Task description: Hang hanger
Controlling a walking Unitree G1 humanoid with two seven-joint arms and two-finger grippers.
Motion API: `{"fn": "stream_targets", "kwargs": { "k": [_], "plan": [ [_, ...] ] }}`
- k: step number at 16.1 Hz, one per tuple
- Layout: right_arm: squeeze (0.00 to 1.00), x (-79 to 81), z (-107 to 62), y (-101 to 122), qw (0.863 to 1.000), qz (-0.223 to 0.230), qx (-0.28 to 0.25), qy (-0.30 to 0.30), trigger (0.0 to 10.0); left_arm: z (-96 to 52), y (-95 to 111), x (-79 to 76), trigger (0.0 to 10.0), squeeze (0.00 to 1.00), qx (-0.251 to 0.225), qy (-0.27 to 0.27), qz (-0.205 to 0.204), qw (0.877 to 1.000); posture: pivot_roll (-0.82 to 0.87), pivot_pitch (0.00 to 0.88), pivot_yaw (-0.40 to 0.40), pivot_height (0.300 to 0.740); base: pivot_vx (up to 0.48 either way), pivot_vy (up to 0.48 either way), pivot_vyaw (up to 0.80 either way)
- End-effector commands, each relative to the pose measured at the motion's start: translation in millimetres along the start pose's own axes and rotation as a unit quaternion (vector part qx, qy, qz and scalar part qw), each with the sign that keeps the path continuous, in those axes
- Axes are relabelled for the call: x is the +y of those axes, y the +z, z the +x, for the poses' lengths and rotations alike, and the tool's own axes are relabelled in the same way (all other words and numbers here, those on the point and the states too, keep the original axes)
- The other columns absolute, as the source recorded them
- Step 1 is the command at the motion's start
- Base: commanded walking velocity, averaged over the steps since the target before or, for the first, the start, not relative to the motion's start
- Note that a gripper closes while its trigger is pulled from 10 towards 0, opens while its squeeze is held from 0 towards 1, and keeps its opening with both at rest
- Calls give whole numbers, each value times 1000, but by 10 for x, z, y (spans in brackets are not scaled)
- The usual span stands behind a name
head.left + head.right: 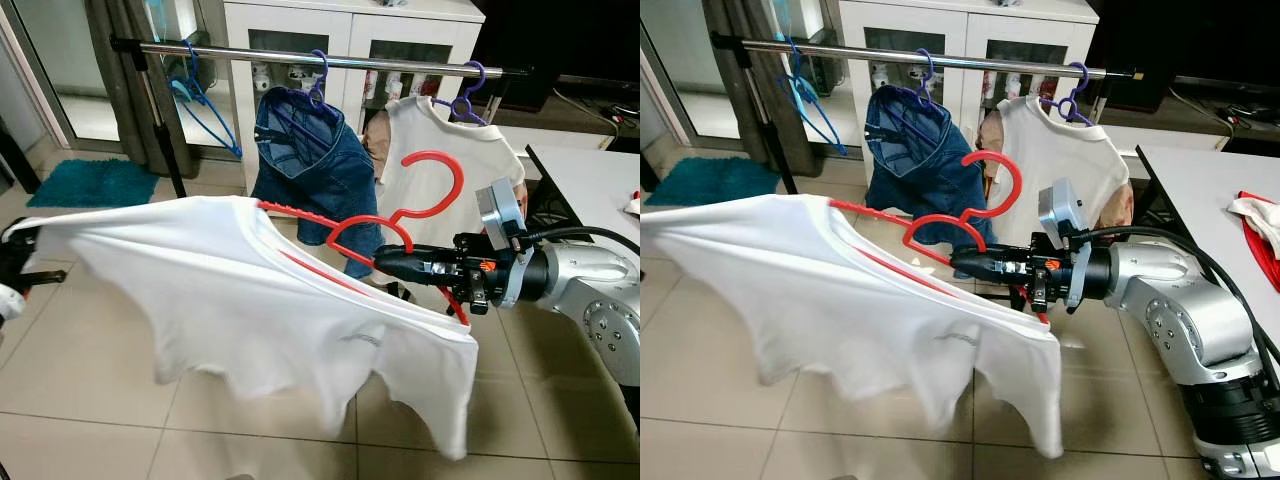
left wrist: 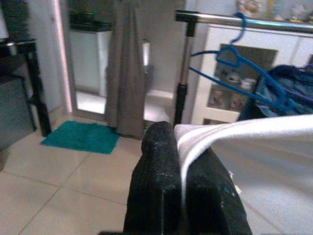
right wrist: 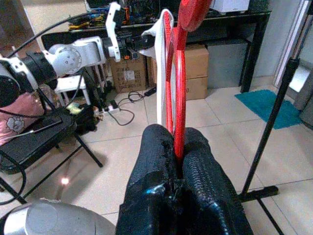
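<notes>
— Where is the hanger, and what grips it?

— The right gripper (image 1: 392, 262) has its two black fingers pinched tight on the red hanger (image 1: 400, 215) at the loop just below the hook. The hanger sits in mid-air in front of the rail (image 1: 330, 61), well below it, with the hook pointing up. The left gripper (image 2: 182, 196) is clamped on the far edge of the white T-shirt (image 1: 260, 310), stretching the cloth out flat.

— How will it handle?

— The hanger looks like thin, stiff, light plastic, so the hold near the hook should steer it well. The shirt is soft and limp; it sags between the two grips and could slide off the sloping arm if let go early. That is a judgement.

— The count?

— One red hanger and one shirt in hand. On the rail: a bare blue hanger (image 1: 205, 105) near its left end, jeans (image 1: 300, 155) at mid-rail and a second white shirt (image 1: 450, 150) towards the right end, each on a purple hanger.
</notes>
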State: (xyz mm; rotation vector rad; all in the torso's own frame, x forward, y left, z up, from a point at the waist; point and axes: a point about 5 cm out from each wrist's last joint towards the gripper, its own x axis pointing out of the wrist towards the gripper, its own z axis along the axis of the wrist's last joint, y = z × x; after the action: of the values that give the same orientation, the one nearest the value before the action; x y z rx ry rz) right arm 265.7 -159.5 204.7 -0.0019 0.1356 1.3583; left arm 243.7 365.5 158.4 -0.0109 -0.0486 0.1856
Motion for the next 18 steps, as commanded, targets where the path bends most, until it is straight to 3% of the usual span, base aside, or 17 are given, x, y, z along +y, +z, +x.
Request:
{"fn": "stream_targets", "kwargs": {
  "k": [1, 3, 4, 5, 10, 14, 16, 18],
  "plan": [
    [0, -40, -85, 81, 1000, -6, -10, -18, 10000, -44, 14, 98, 0, 0, -5, 32, -3, 999, -115, 0, -27, 740, 0, 0, 0],
    [0, -38, -65, 81, 1000, -5, -12, -17, 10000, -47, 29, -48, 0, 0, -10, -15, -7, 1000, -111, 0, -29, 740, 0, 0, 0],
    [0, -30, -46, 84, 1000, -4, -14, -15, 10000, -45, 30, -187, 4275, 0, -6, -53, 1, 999, -111, 0, -26, 740, 0, 0, 0],
    [0, -20, -30, 78, 1000, -3, -15, -12, 10000, -45, -4, -285, 10000, 1000, -4, -85, -4, 996, -114, 1, -25, 740, 0, 0, 0],
    [0, -18, -54, 10, 999, 23, -10, -44, 10000, -127, -131, -376, 10000, 1000, 12, -87, -24, 996, -117, 5, -21, 740, 0, 0, 0],
    [0, 59, -63, -103, 997, 52, -3, -54, 10000, -196, -169, -408, 10000, 1000, 6, -60, -3, 998, -112, 12, -13, 740, 0, 0, 0],
    [0, 44, -83, -209, 993, 68, 20, -91, 10000, -222, -256, -437, 10000, 1000, 42, -47, 5, 998, -111, 16, -11, 740, 0, 0, 0],
    [0, 40, -76, -298, 989, 75, 37, -123, 10000, -247, -292, -525, 10000, 1000, 49, -62, 16, 997, -111, 16, -11, 740, 0, 0, 0]
  ]
}}
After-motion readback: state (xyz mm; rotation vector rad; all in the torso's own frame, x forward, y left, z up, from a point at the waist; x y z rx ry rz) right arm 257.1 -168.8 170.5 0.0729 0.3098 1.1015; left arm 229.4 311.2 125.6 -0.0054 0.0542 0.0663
